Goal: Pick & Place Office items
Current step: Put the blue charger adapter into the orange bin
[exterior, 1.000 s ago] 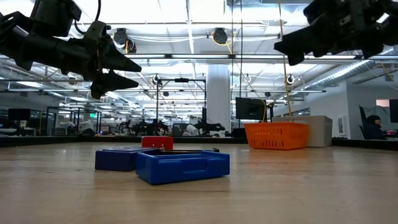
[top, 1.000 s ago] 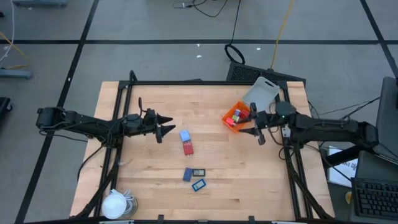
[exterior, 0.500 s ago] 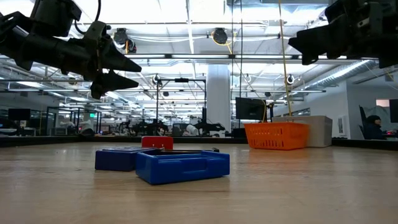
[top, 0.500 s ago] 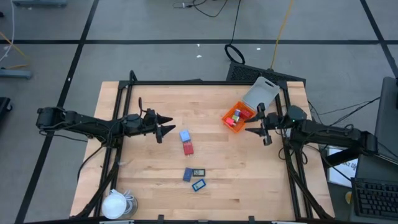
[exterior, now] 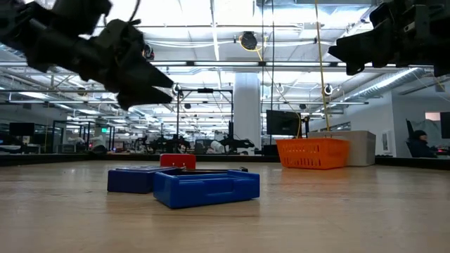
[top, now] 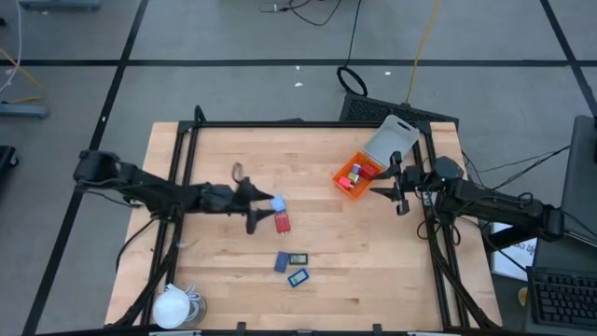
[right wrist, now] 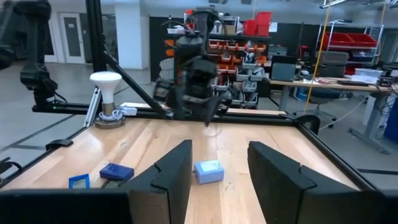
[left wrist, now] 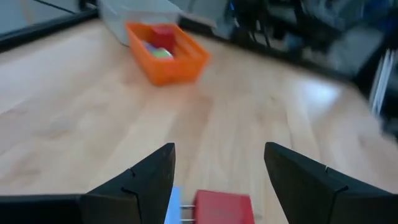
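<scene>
The left hand (top: 263,211) hangs above the middle of the counter (top: 215,280), its two fingers (left wrist: 140,186) spread with nothing between them. Just past its tips lie a red block (top: 283,222) and a pale blue cube (top: 277,203), the block showing right between the fingers in the left wrist view, the cube at the inner edge of one. Judging from that, the step in hand is the reach for the next pick, most likely the red block; nothing is gripped yet.

The next move calls for lowering the hand until the fingers straddle the block, keeping clear of the cube that lies just beside it, then pressing together and lifting.

Nearer the counter's front edge lie three more pieces: a blue flat piece (top: 282,262) with a dark flat piece (top: 298,259) touching or just beside it, and another blue rectangle (top: 298,277) a little closer to the front.

The right hand (top: 392,190) waits off the counter surface near the right edge, next to the orange tray (top: 343,183), fingers (right wrist: 163,180) parted and empty. The tray already holds a few pieces, among them a red one, so the task looks partly done, with about five pieces left to carry across
</scene>
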`<state>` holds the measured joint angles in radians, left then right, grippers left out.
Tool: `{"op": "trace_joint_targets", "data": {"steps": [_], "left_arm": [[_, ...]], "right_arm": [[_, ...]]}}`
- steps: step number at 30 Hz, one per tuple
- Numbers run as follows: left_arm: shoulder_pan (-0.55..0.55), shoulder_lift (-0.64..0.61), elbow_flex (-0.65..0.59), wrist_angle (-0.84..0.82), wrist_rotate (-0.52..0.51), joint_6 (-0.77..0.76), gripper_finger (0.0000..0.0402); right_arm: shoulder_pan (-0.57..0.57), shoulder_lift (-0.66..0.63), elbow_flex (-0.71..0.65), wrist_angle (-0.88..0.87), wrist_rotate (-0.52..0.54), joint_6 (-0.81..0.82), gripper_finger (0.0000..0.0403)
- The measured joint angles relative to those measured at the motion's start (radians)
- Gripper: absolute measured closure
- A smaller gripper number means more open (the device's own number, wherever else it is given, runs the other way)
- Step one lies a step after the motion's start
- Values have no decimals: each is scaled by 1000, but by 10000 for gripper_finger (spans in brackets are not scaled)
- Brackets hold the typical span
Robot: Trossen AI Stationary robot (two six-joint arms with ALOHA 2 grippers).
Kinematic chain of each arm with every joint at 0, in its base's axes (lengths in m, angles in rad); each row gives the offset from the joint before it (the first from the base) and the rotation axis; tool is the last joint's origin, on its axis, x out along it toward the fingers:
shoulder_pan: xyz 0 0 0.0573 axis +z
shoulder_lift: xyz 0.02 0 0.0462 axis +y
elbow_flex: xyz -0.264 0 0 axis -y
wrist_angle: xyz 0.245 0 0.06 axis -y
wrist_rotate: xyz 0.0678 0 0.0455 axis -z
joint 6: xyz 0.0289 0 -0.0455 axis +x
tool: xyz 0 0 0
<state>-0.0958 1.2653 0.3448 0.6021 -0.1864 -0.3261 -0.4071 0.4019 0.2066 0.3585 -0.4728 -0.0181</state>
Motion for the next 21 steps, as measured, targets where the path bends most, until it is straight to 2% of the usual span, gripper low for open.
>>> {"op": "trace_joint_targets", "data": {"steps": [4,10,15,18,21], "left_arm": [[-33,143,134,-170,1,83,151],[-6,314,292,-352,-56,54,151],[29,371,362,-399,54,-4,151],[53,371,380,-470,144,-83,151],[76,370,397,-567,183,-112,151]], "right_arm": [[0,0,0,-16,0,0,259],[0,0,0,-37,0,-1,259],[0,0,0,-37,0,-1,259],[0,0,0,-37,0,-1,259],[0,0,0,-37,0,-1,259]]}}
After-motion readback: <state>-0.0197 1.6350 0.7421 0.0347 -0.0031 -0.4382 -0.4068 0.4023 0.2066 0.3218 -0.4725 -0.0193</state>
